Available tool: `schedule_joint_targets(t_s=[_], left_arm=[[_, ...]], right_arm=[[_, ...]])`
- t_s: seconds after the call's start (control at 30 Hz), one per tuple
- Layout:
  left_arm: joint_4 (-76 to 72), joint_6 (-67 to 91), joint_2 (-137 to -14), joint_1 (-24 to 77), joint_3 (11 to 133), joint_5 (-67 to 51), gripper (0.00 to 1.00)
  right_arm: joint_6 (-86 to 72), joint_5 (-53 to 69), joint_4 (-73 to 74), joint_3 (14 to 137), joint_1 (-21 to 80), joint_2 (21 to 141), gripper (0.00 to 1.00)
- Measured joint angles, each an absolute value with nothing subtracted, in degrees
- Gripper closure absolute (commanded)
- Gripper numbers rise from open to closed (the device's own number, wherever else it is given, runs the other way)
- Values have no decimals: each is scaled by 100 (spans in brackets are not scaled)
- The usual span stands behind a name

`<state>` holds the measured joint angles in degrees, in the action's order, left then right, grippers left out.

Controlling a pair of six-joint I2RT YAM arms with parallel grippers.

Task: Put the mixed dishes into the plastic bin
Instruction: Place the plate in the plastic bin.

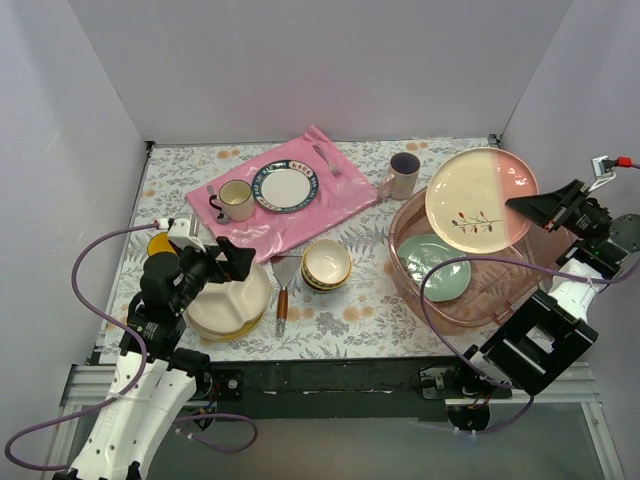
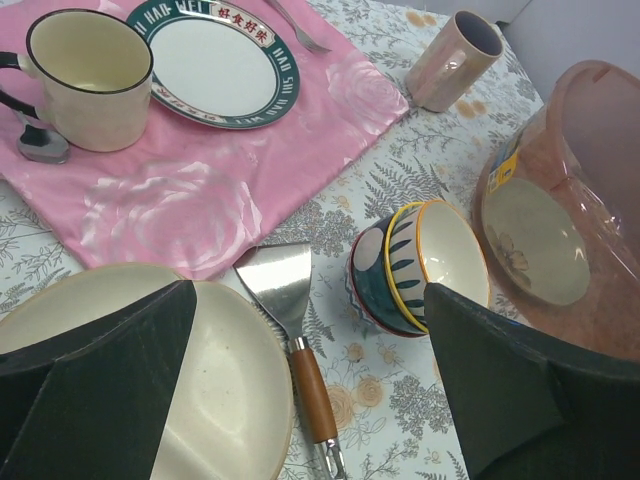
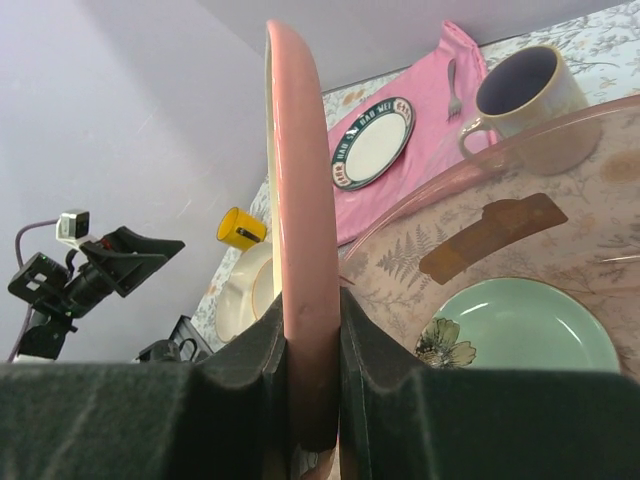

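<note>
My right gripper (image 1: 532, 205) is shut on the edge of a cream and pink plate (image 1: 480, 198) and holds it tilted above the translucent pink-brown plastic bin (image 1: 505, 285). In the right wrist view the plate (image 3: 300, 180) stands edge-on between the fingers. A mint-green flowered plate (image 1: 433, 267) lies inside the bin. My left gripper (image 1: 235, 262) is open and empty, hovering over the cream divided plate (image 1: 235, 305). Stacked patterned bowls (image 1: 326, 264) sit mid-table. A pinkish mug (image 1: 404, 175) stands behind them. A yellow mug (image 1: 160, 243) is mostly hidden behind the left arm.
A pink mat (image 1: 300, 215) at the back holds a white blue-rimmed plate (image 1: 284, 187), a cream mug (image 1: 235, 199) and a fork (image 1: 325, 158). A wooden-handled spatula (image 1: 282, 290) lies between the divided plate and the bowls. Walls close in on three sides.
</note>
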<state>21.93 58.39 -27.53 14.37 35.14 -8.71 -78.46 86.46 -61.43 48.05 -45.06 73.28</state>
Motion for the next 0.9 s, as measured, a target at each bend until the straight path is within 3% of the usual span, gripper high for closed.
schedule_joint_targets(t_s=[0.63,0.7,0.9], left_arm=[[1881,5837,-2810,1437,3430,-838,2],[1879,5837,-2847,1437,3430,-838,2],[1831,5835,-3030,1437,3428,-836,2]], right_arm=[[-7594,8639,-6390,4237,-4897,7730,99],[-7028,8626,-5688,4217,-4856,7695,99],[-3103,7682,-1002,5124,-4484,7590,99]])
